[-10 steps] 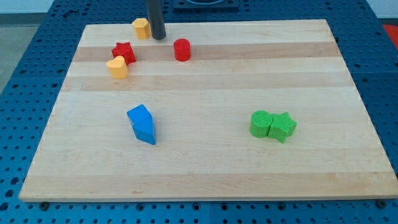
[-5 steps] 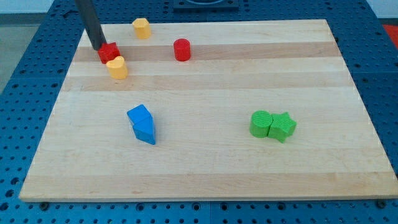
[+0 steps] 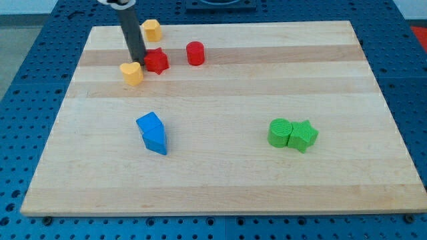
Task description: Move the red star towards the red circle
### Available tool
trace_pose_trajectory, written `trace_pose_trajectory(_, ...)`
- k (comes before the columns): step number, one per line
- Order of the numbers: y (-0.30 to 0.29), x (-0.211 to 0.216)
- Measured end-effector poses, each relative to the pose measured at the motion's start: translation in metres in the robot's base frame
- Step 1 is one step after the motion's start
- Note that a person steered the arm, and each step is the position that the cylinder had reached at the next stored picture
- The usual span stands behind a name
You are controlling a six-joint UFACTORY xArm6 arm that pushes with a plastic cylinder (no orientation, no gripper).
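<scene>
The red star (image 3: 157, 61) lies near the view's top left of the wooden board. The red circle (image 3: 195, 53) stands a short way to its right and slightly higher, with a gap between them. My tip (image 3: 138, 61) is down on the board, touching the star's left side. A yellow block (image 3: 132, 73) sits just below and left of my tip, close to the star.
A second yellow block (image 3: 152, 29) sits near the board's top edge, above the star. Two blue blocks (image 3: 153, 132) stand together at centre left. A green circle (image 3: 280, 132) and a green star (image 3: 303, 135) touch at the right.
My tip swept from the top of the board round to the star's left and pushed the star right, towards the red circle. The lower yellow block shifted slightly right.
</scene>
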State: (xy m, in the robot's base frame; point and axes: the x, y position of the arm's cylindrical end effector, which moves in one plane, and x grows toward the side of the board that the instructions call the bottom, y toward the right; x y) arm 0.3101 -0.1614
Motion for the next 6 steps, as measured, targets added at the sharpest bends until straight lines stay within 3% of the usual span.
trace_pose_trajectory(2, 0.004, 0.031)
trace_pose_trajectory(6, 0.061, 0.012)
